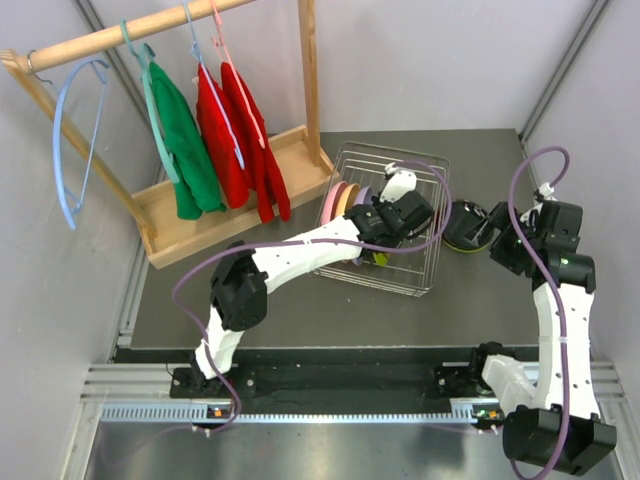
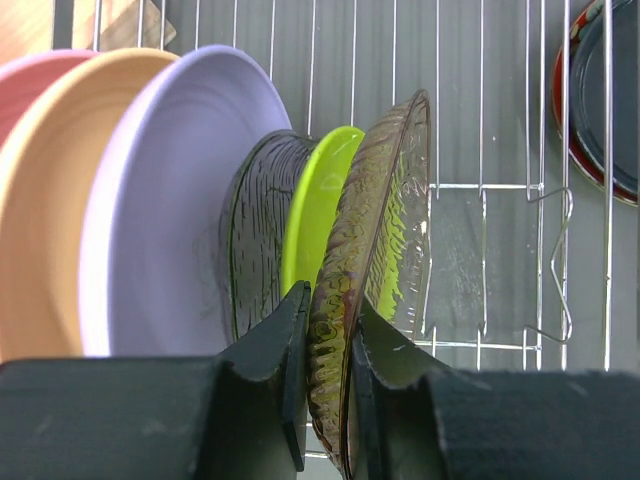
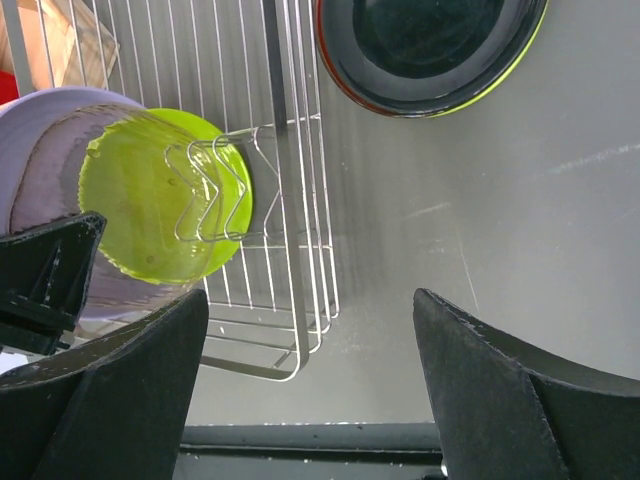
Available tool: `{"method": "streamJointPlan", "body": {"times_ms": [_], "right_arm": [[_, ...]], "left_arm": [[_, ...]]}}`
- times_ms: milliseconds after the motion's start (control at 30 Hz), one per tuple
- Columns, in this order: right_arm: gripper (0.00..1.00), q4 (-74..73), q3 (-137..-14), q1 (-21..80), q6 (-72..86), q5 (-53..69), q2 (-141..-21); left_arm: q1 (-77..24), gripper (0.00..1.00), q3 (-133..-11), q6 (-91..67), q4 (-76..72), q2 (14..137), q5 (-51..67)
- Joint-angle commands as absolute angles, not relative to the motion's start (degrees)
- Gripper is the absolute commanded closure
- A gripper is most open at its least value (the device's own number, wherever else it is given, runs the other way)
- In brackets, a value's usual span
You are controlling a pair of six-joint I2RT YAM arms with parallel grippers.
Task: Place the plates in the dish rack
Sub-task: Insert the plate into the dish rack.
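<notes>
Clear plate stands upright in rack, just beside lime plate; left gripper is clamped on its rim. Dark plate and lavender plate stand beyond. Right gripper, jaws apart, hovers over table near stacked plates outside rack.

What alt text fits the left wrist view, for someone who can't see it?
The left hand pinches the rim of a clear plate standing on edge in the dish rack. Beside it stand the lime green plate, dark plate, lavender plate, orange-tan plate and pink plate.
</notes>
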State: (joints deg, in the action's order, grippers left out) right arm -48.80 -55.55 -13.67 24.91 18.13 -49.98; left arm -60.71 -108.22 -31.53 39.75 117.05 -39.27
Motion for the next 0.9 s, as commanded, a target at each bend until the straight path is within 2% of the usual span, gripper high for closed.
{"method": "streamJointPlan", "body": {"times_ms": [0, 100, 133, 167, 233, 267, 667, 867], "right_arm": [[0.17, -46.5, -54.67, -14.06, 24.87, 18.37, -49.39], [0.17, -45.71, -53.88, -14.06, 24.96, 18.19, -49.92], [0.17, -45.53, -53.62, -14.06, 25.22, 18.11, -50.1], [0.17, -45.18, -53.09, -14.32, 25.49, 18.37, -50.45], [0.17, -43.95, -52.39, -15.03, 26.62, 19.86, -50.98], [0.17, -42.38, -51.51, -15.46, 27.15, 20.12, -51.06], [0.17, -35.25, -51.94, -18.72, 32.87, 15.04, -61.07], [0.17, -30.68, -52.82, -19.95, 33.66, 11.52, -68.81]], "left_arm": [[-60.82, 0.95, -110.66, -32.96, 40.96, 117.68, -38.85], [-60.82, 0.89, -110.83, -33.57, 41.57, 117.6, -38.06], [-60.82, 0.85, -111.09, -33.66, 41.83, 117.6, -37.88], [-60.82, 0.76, -111.62, -33.84, 42.18, 117.51, -37.71], [-60.91, 0.73, -111.8, -33.66, 42.28, 116.63, -37.18], [-60.82, 0.68, -111.8, -33.58, 42.19, 116.28, -37.09], [-60.82, 0.52, -110.22, -32.08, 39.74, 106.89, -32.27], [-60.82, 0.27, -104.07, -30.76, 35.6, 97.04, -27.95]]}}
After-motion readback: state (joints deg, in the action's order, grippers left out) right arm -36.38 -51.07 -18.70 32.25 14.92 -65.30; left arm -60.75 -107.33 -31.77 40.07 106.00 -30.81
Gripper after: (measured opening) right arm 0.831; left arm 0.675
